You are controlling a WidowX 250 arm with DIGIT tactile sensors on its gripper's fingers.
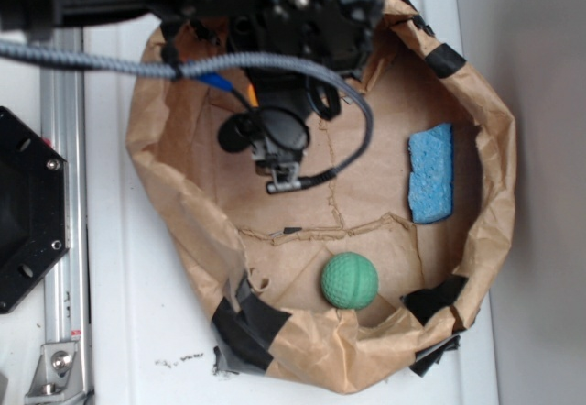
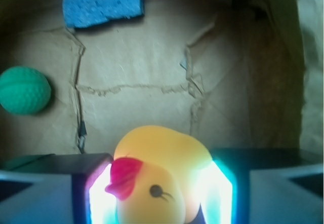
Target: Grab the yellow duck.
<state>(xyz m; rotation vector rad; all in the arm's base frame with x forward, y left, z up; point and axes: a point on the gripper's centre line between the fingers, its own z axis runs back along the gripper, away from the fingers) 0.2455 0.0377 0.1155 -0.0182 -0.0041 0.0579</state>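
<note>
In the wrist view the yellow duck (image 2: 167,183) with a red beak mark and a black eye sits between the two glowing pads of my gripper (image 2: 161,159). It fills the gap and touches both pads. In the exterior view my gripper (image 1: 275,135) hangs over the upper left part of the brown paper floor, and the arm hides the duck there.
A green textured ball (image 1: 349,280) lies near the front wall of the paper-lined bin (image 1: 485,148); it also shows at the left of the wrist view (image 2: 24,89). A blue sponge (image 1: 430,173) lies at the right side, and at the top of the wrist view (image 2: 104,2). Crumpled paper walls ring the floor.
</note>
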